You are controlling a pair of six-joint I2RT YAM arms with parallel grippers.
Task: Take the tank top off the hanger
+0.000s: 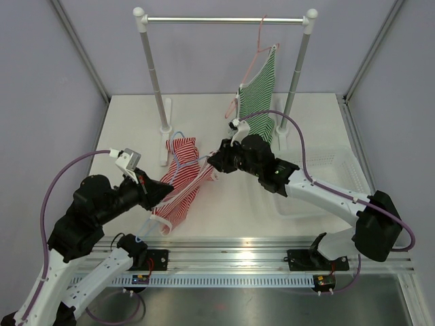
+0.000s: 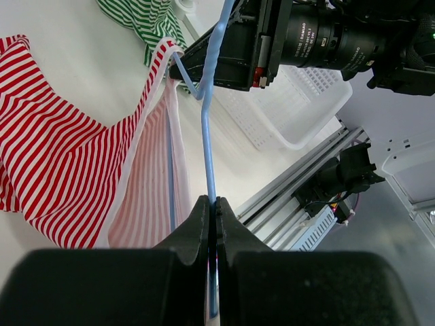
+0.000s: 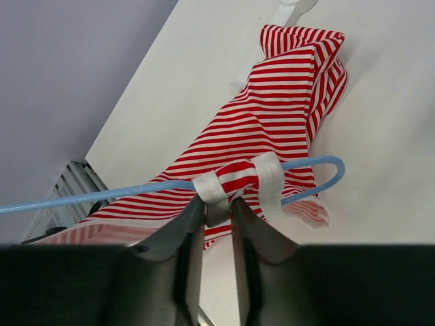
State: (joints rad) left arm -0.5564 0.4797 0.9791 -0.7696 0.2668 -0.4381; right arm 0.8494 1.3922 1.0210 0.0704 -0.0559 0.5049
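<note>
A red-and-white striped tank top (image 1: pixel 185 178) lies bunched on the white table, still threaded on a light blue wire hanger (image 2: pixel 207 136). My left gripper (image 2: pixel 211 204) is shut on the hanger's wire, at the garment's near side (image 1: pixel 163 189). In the right wrist view one white-edged strap (image 3: pixel 234 180) wraps the hanger (image 3: pixel 326 166) near its curved end. My right gripper (image 3: pixel 217 207) is closing its fingers on that strap from below, but they have not yet shut on it. In the top view this gripper (image 1: pixel 212 161) is at the tank top's right edge.
A green striped top (image 1: pixel 259 92) hangs on a pink hanger from the white rack's rail (image 1: pixel 224 20) at the back right. A white mesh basket (image 1: pixel 329 180) sits under the right arm. The rack's left post (image 1: pixel 155 75) stands just behind the tank top.
</note>
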